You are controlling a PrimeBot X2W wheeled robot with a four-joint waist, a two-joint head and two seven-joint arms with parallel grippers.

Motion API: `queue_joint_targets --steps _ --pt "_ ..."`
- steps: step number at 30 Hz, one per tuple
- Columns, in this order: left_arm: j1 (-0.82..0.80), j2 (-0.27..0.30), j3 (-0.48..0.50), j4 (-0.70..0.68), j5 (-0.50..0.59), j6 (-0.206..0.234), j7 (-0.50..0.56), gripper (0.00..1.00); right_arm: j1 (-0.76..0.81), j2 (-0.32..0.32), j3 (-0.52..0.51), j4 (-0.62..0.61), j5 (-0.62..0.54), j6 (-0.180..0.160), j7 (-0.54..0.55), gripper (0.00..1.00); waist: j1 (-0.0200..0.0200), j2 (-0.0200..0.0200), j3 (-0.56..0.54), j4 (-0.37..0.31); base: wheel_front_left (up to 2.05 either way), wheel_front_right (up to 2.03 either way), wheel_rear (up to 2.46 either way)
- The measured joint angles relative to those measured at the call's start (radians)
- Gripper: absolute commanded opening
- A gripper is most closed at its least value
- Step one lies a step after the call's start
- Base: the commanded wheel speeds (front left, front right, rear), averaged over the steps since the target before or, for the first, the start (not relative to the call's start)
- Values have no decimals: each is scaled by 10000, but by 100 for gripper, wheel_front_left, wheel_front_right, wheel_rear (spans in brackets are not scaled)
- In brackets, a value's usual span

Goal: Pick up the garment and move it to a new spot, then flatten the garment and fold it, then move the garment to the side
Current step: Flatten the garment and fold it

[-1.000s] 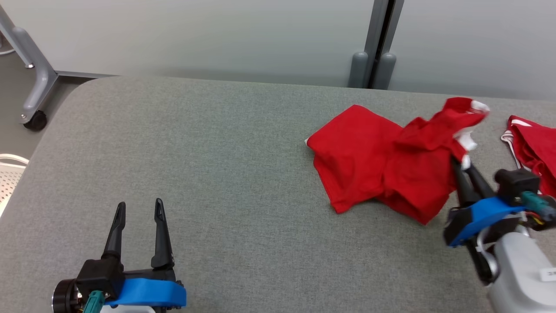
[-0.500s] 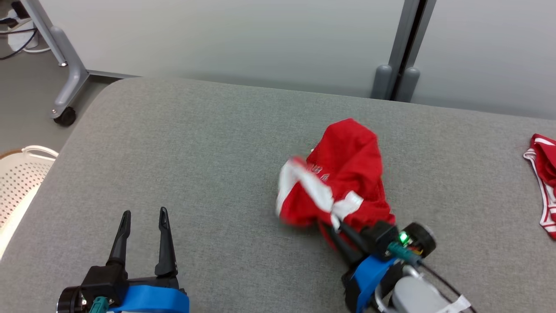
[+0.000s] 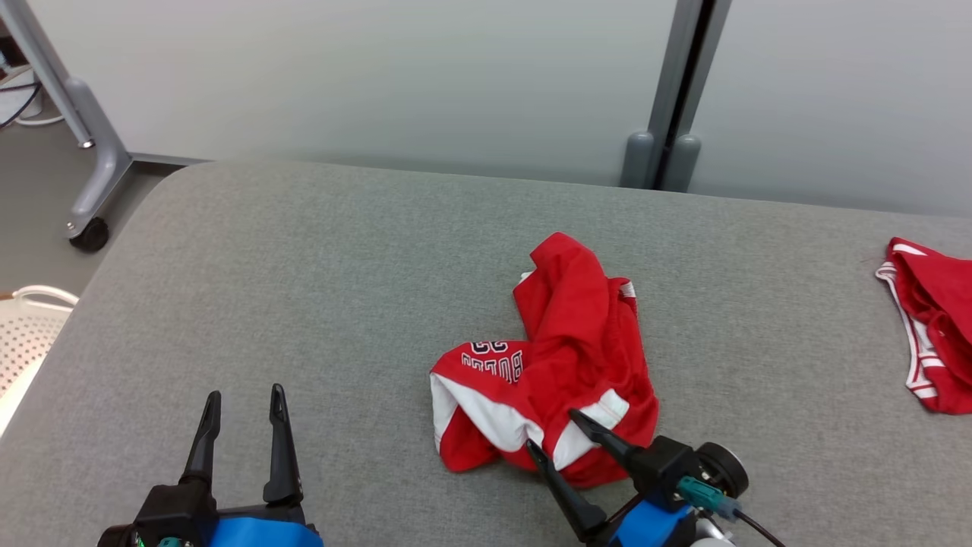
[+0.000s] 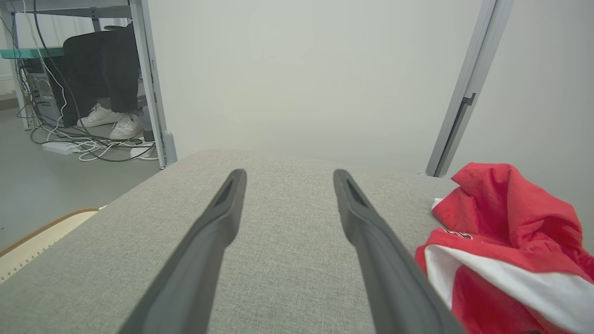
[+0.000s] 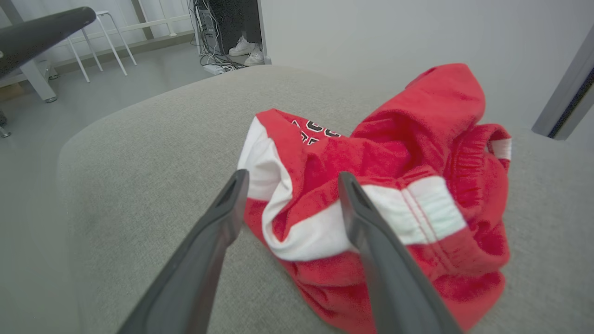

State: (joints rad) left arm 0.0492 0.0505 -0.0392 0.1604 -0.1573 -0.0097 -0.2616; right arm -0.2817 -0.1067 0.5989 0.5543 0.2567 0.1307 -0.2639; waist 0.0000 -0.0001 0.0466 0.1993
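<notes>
Right wrist view first: the right gripper (image 5: 292, 175) has its two long dark fingers spread wide, and no cloth is pinched between them. The tips sit over the near side of the red shorts (image 5: 394, 139), right above a broad white band; whether they touch the fabric can't be told. From the head view, that right gripper (image 3: 551, 429) comes in low near the tabletop's front edge. The red shorts (image 3: 577, 342) lie in a soft crumpled heap near the middle of the tabletop (image 3: 342, 266), a little to the right. They're fleecy-looking, with white trim and dark block lettering on one flap. The tabletop is grey woven fabric with a rounded far-left corner. Over by the front-left, the left gripper (image 3: 244, 392) hangs with its fingers apart and nothing between them. Another red garment with white stripes (image 3: 930, 334) lies bunched at the right edge. A white perforated basket (image 3: 23, 319) stands off the left side.
</notes>
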Motion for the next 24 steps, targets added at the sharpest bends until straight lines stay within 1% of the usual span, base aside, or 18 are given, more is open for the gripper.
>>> queue_joint_targets --steps 6,12,17,24 --pt "105 0 125 -19 75 -75 0 100 490 -449 -493 -1116 -278 0 0 100 -1 0 -185 -366 0 0 0" --pt "108 0 127 -63 75 -77 0 100 504 -863 -888 -1480 -378 0 0 100 0 0 -172 -472 0 0 0" --pt "108 0 92 -63 75 -82 0 100 494 -1124 -890 -1185 -382 0 -2 100 0 1 -121 -417 0 0 0" --pt "91 6 25 -67 69 -77 0 100 -66 -1346 104 -73 -148 0 0 100 0 0 51 -236 0 0 0"
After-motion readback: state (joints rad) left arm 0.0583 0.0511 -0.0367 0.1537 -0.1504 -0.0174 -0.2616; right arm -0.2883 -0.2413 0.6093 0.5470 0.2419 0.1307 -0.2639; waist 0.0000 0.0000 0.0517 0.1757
